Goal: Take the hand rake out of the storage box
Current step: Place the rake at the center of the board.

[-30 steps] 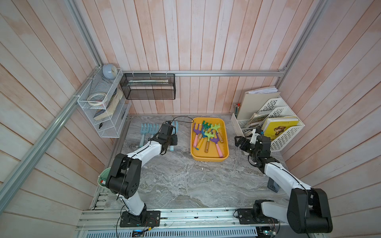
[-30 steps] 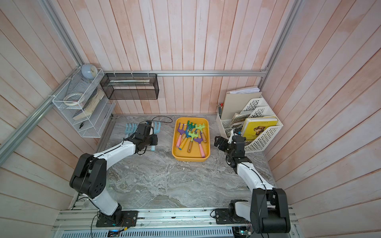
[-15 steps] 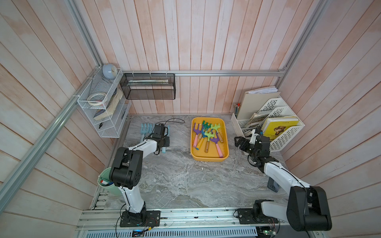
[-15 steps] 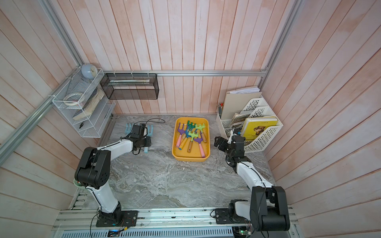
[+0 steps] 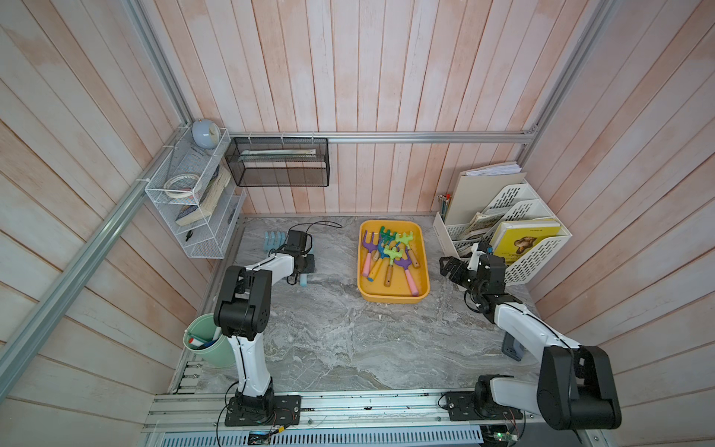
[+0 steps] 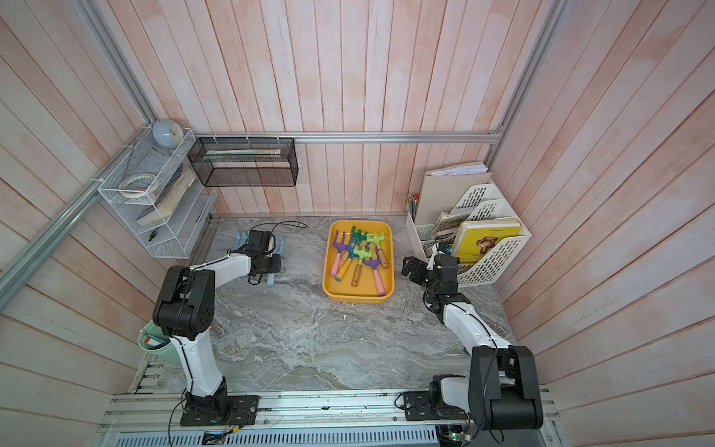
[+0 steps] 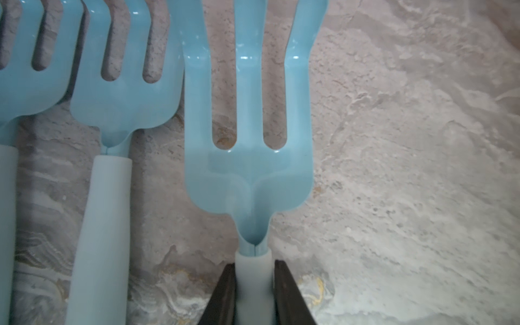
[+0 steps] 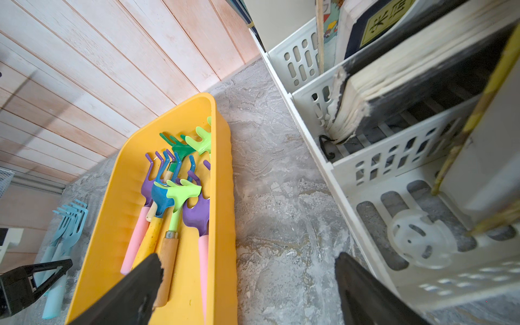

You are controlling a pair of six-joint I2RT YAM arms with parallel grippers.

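The yellow storage box [image 5: 390,298] [image 6: 358,298] [image 8: 225,197] stands at the back middle of the table and holds several coloured hand rakes [image 5: 390,253] [image 8: 174,197]. My left gripper [image 7: 254,270] [image 5: 303,267] is at the back left, shut on the pale handle of a light blue hand rake [image 7: 247,174]. That rake lies low over the marble, outside the box, beside two other blue rakes [image 7: 126,95] [image 5: 271,240]. Right of the box, my right gripper [image 8: 247,261] [image 5: 449,267] is open with nothing between its fingers.
A white file rack [image 5: 534,255] with books stands at the back right, close to my right gripper. A green cup [image 5: 209,348] sits at the front left beside the left arm. A wire shelf [image 5: 189,209] and a black mesh basket [image 5: 278,162] hang on the walls.
My left gripper has carried the blue rake a little further left, away from the box, to beside the other blue rakes. The right arm has not moved.
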